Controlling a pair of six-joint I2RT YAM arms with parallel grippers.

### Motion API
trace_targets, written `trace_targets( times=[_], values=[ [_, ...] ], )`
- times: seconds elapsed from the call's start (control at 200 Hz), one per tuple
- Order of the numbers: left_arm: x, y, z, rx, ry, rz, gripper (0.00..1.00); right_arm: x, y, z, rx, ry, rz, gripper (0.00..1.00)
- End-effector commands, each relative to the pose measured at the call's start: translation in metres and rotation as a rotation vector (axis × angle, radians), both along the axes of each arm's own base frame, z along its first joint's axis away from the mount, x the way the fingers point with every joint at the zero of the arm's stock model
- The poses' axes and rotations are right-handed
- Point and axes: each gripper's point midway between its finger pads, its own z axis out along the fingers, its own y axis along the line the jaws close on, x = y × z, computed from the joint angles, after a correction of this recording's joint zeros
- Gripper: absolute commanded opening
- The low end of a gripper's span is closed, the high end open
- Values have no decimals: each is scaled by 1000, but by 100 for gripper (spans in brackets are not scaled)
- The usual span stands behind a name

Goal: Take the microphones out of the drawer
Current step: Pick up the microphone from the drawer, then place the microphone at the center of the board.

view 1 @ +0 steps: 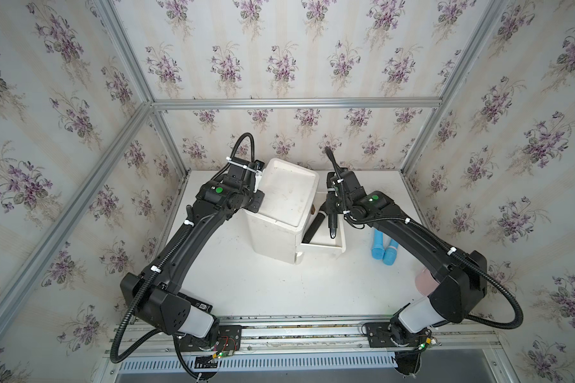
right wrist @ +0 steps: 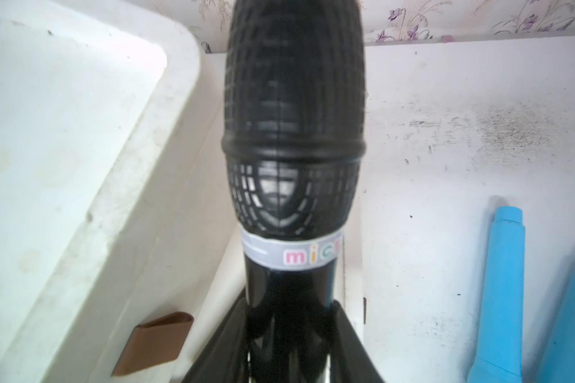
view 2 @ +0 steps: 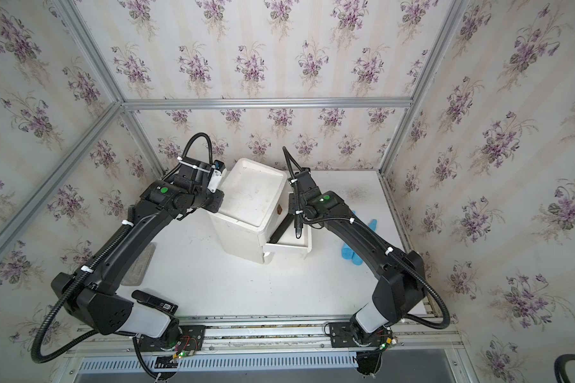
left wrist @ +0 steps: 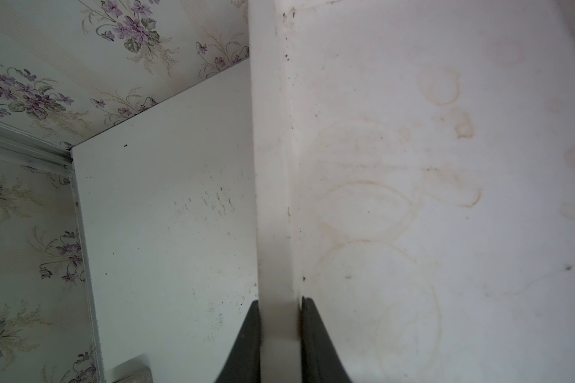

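Tabletop first: white, scuffed, boxed in by flowered walls. Dead centre stands the white cabinet, its recessed top ringed with faint stains in the left wrist view.

Left arm reaches in from the front to the cabinet's left edge, and there's the left gripper, jaws pinched tight on the raised rim, one finger outside, one inside the tray-like top.

Right arm curves in on the other side, wrist over the cabinet's right face. Below it the drawer stands pulled out at the cabinet's base, shown in both top views.

And the microphone! Black, mesh-headed, it fills the right wrist view. The right gripper has it, fingers closed on the glossy handle just behind the head. In a top view a second microphone shows as a dark shaft slanting across the drawer's opening, its lower end by the cabinet front. Whether that end touches the drawer floor, I cannot tell.

Beside the drawer, to the right, two blue pieces lie side by side on the tabletop. A pink cup peeks out from under the right arm.

Smaller now: a brown tab sticks out of the cabinet's right face, above the drawer. Smallest: a pale label band around the microphone's neck, coloured letters on it.
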Motion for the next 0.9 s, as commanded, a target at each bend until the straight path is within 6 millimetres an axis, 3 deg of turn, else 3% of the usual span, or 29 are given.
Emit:
trace_targets(
  times=[0.0, 0.03, 0.15, 0.405, 0.634, 0.894],
  values=[
    [-5, 0, -4, 47, 17, -59, 16, -3, -16, 12, -9, -16, -8, 7],
    [-5, 0, -5, 48, 19, -59, 16, 3, -34, 14, -6, -19, -47, 7],
    [-5, 0, -4, 47, 17, -59, 16, 1, -62, 16, 18, -15, -79, 6],
    [-4, 0, -4, 47, 17, -58, 16, -9, -108, -22, 39, 58, -136, 6],
    [-5, 0, -2, 44, 12, -58, 16, -11, -122, -77, 68, 148, -149, 5],
    [-7, 0, 0, 38, 7, -60, 17, -4, -123, -133, 96, 232, -164, 4]
  ],
)
